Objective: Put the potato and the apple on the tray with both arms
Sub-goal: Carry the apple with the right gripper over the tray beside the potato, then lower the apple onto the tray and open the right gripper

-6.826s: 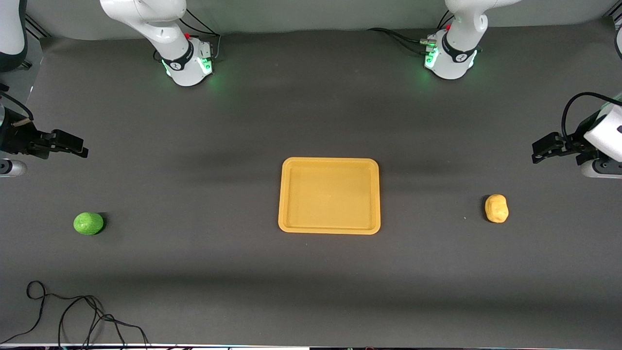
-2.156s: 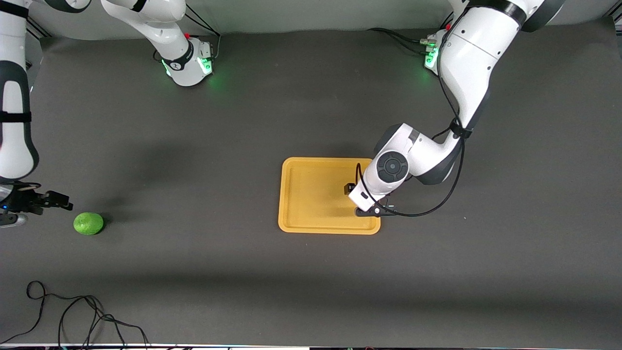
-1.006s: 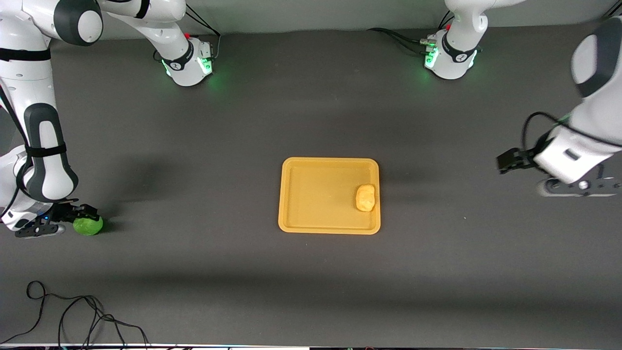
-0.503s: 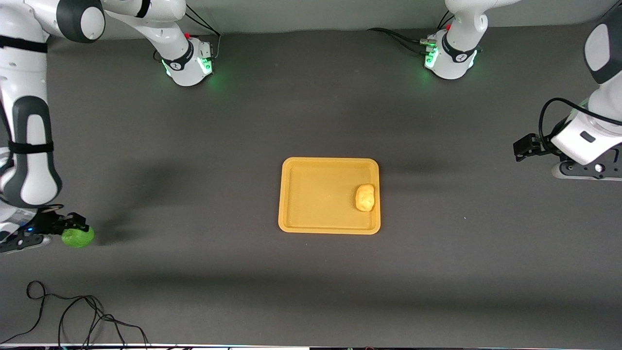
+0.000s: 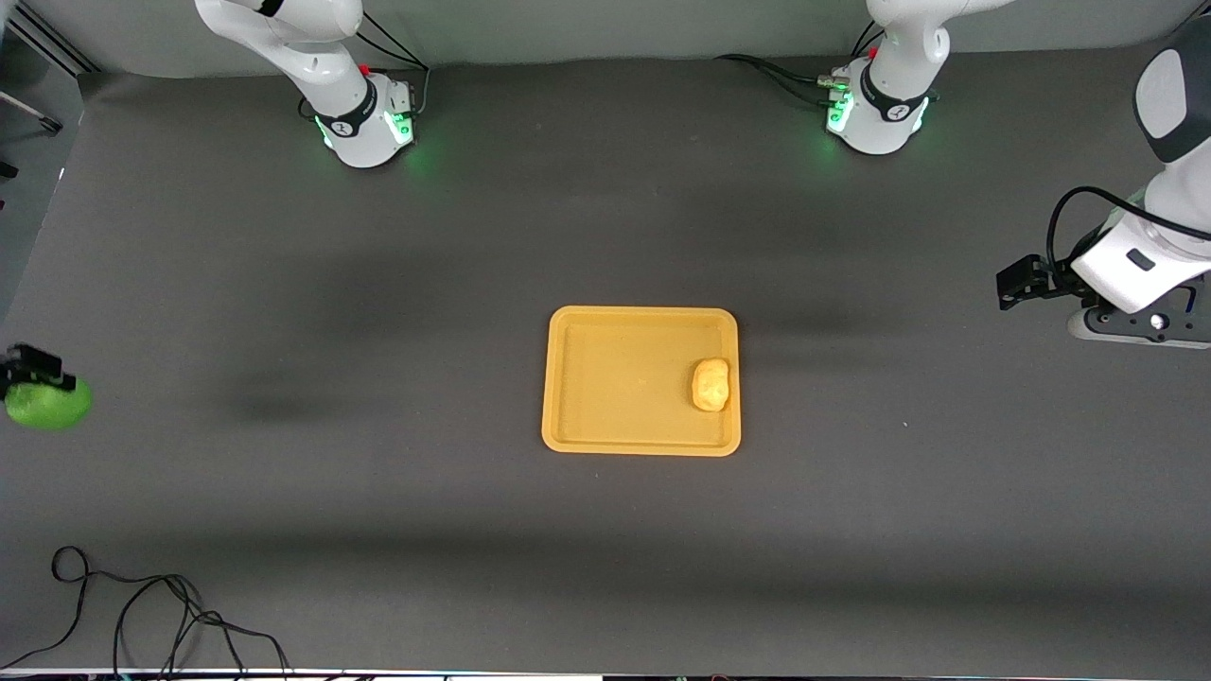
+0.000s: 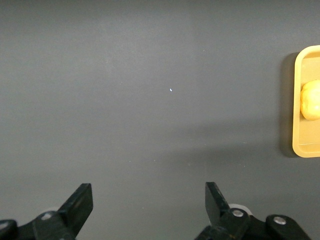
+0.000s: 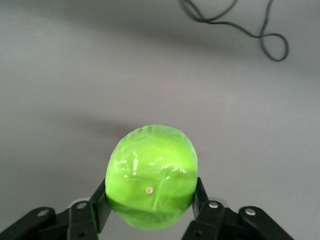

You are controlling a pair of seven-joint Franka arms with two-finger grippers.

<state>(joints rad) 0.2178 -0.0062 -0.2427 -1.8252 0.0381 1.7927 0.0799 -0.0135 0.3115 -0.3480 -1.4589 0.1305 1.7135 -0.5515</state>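
Note:
The yellow-orange tray [image 5: 605,378] lies mid-table; its edge also shows in the left wrist view [image 6: 306,100]. The pale potato [image 5: 710,384] lies on the tray by the rim toward the left arm's end, and shows in the left wrist view [image 6: 312,100]. My right gripper [image 5: 33,375] is shut on the green apple [image 5: 47,404] and holds it in the air over the table's right-arm end; the apple fills the right wrist view [image 7: 151,183] between the fingers [image 7: 101,206]. My left gripper [image 5: 1014,284] is open and empty over the table's left-arm end, with bare mat between its fingertips [image 6: 80,200].
A loose black cable [image 5: 142,615] lies at the table's front edge toward the right arm's end; it also shows in the right wrist view [image 7: 240,25]. The two arm bases [image 5: 364,123] [image 5: 875,118] stand along the back edge.
My right gripper closed on the apple, lifted it off the mat and carried it outward to the table's end. My left gripper, which set the potato on the tray earlier, has hardly moved.

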